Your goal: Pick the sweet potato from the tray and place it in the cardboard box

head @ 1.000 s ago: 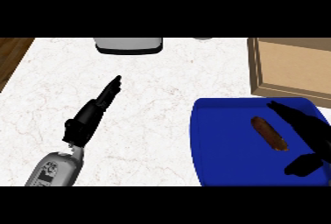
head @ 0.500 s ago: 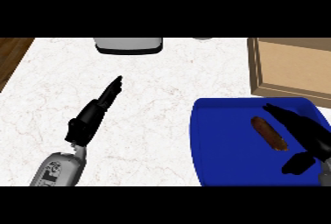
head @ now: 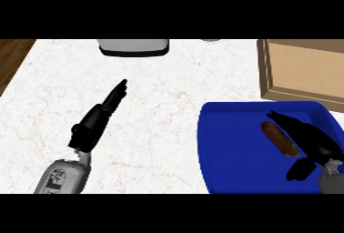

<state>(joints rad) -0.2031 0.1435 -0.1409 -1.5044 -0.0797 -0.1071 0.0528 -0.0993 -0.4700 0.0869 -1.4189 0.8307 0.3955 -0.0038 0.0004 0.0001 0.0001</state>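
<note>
Sweet potato on unmarked blue tray

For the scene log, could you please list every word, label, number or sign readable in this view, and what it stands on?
None can be read.
Cardboard box: plain brown, no print showing.
Blue tray and sweet potato: no markings.
Grey object at the counter's far edge: no legible text.
Left forearm's grey casing: faint dark marks, too blurred to read.

A white marbled bench fills the view; a grey, dark-based appliance stands at its far edge; brown wood floor shows left.
</note>
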